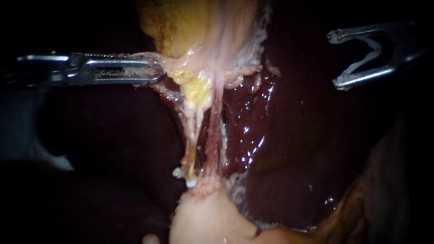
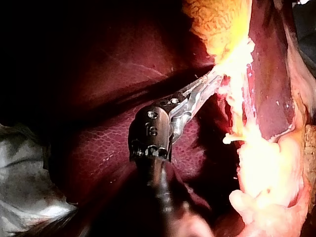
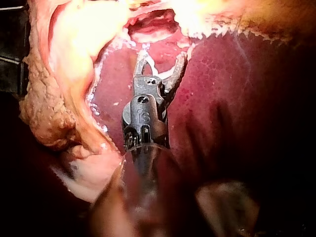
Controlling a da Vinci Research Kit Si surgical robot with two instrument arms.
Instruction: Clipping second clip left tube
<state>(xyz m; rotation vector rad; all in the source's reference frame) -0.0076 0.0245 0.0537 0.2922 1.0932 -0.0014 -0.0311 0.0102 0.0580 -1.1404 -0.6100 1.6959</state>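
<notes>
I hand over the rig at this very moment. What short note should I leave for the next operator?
Left instrument: jaws shut on the gallbladder at its lower edge.
Right instrument: out over the liver, away from both tubes. Its jaws stand wide apart and hold an open white clip.
Left tube: stretched, nothing on its middle. A small white piece sits at its lower end, perhaps a clip.
Done: a clip sits in the jaws.
Left to do: bring the jaws around the left tube, close, release.

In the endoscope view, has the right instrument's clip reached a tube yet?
No, the right instrument holds its white clip between its jaws over the liver, clearly apart from both tubes.
</notes>
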